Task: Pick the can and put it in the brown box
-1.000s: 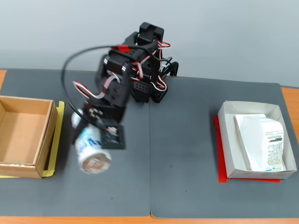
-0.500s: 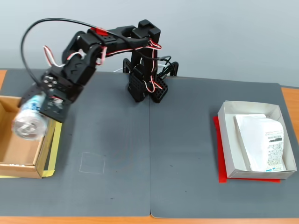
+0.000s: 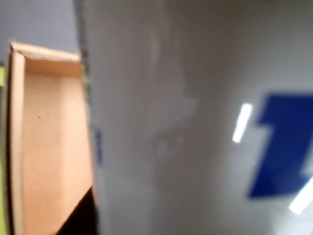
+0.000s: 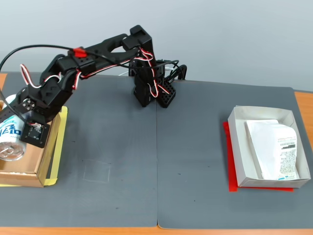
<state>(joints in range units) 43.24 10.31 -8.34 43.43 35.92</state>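
The counter point(image 4: 161, 196) is carrying everything, and the black arm point(image 4: 93, 54) is stretching to the left side of the fixed view. There the brown box point(image 4: 19, 177) is lying at the counter's left edge. The can point(image 4: 10, 139) is hanging tilted above it, its silver end facing the camera. The hand point(image 4: 22, 128) is gripping the can from the right side. In the wrist view the can point(image 3: 195, 122) is filling almost the whole picture.
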